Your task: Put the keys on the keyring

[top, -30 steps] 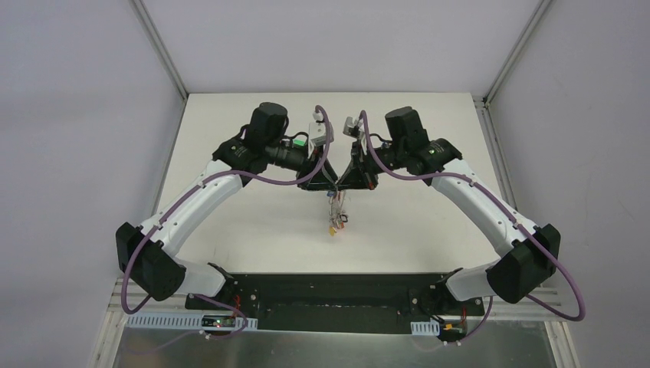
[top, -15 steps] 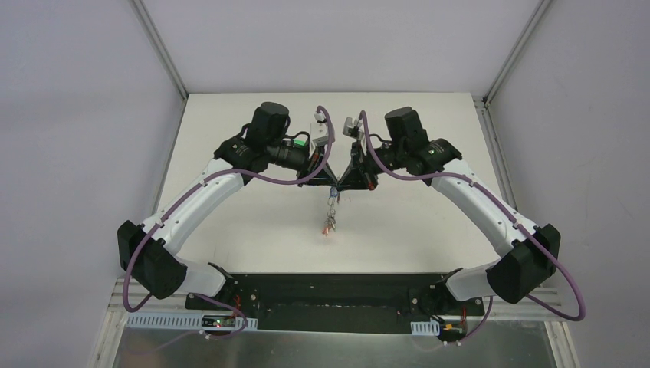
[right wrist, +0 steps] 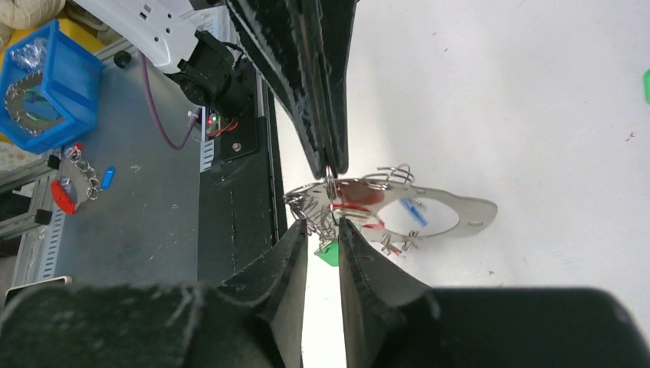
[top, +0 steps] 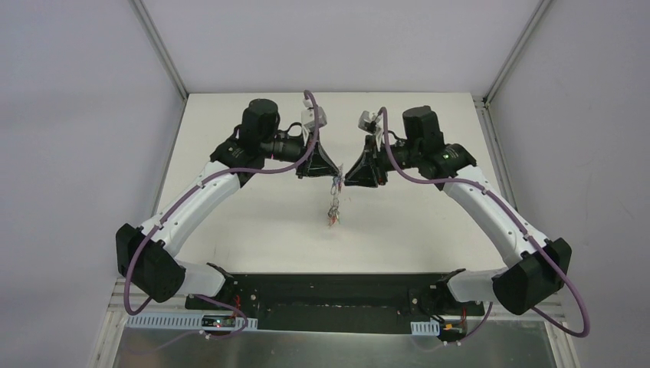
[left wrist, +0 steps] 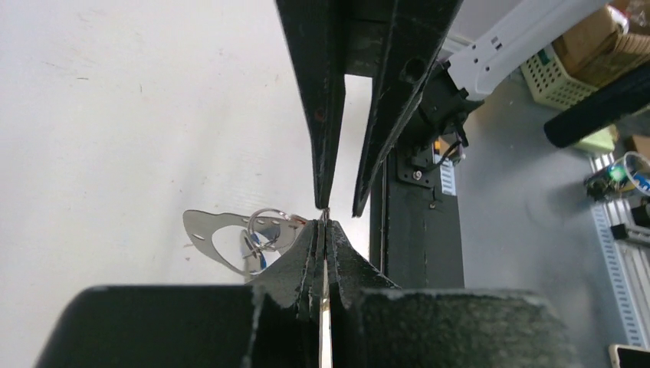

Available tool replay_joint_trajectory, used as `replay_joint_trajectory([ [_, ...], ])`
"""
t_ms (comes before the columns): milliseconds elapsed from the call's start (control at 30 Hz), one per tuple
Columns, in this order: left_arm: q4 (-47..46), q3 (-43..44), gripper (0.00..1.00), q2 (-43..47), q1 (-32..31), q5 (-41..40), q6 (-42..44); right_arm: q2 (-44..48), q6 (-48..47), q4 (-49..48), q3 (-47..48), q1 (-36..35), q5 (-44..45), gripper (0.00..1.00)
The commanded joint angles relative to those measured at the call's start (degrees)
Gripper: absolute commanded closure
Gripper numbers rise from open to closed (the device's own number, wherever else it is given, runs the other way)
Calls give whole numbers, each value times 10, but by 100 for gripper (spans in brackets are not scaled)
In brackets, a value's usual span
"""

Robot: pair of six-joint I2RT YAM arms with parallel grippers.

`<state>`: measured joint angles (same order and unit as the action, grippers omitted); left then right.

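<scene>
1. Grey wire of the keyring (right wrist: 329, 179) hangs in mid-air over the near half of the table (top: 230, 199), midway between left and right, with my two claws at its top.
2. My left claw (left wrist: 325, 228) has just clenched on that wire. A second ago it stood partly apart.
3. My right claw (right wrist: 325, 228), clamped until now, has let go. Its fingers stand apart with nothing gripped that I can see, and both arms have drawn slightly away from each other.
4. I judge this a handover: the left carries the ring, which frees the right to work a key.
5. Count at the ring:
   - one keyring
   - keys (right wrist: 310, 211) bunched under it, too tangled to number
   - one red tag (right wrist: 356, 195), one blue tag (right wrist: 411, 211) and one green tag (right wrist: 328, 253)
   - one flat silver plate (right wrist: 452, 215) with an oval hole
6. Count further out:
   - two claws, two arms and one table
   - one green scrap (right wrist: 647, 86) lying apart on the table, cut off at the edge, so I cannot tell whether it is a key
</scene>
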<state>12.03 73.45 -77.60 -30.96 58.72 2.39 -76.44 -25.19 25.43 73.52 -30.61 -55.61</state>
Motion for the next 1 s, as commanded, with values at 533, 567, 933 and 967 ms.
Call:
replay_joint_trajectory([
  [533, -317, -81, 100, 31, 7, 29, -270, 42, 15, -38, 3, 27, -20, 72],
  [567, -318, -83, 100, 30, 7, 30, -271, 44, 12, -35, 5, 28, -17, 72],
  [933, -321, -81, 100, 26, 7, 31, -274, 71, -6, 5, 36, 54, -21, 70],
  [967, -321, -81, 100, 25, 7, 31, -274, 70, -6, 6, 39, 55, -21, 69],
])
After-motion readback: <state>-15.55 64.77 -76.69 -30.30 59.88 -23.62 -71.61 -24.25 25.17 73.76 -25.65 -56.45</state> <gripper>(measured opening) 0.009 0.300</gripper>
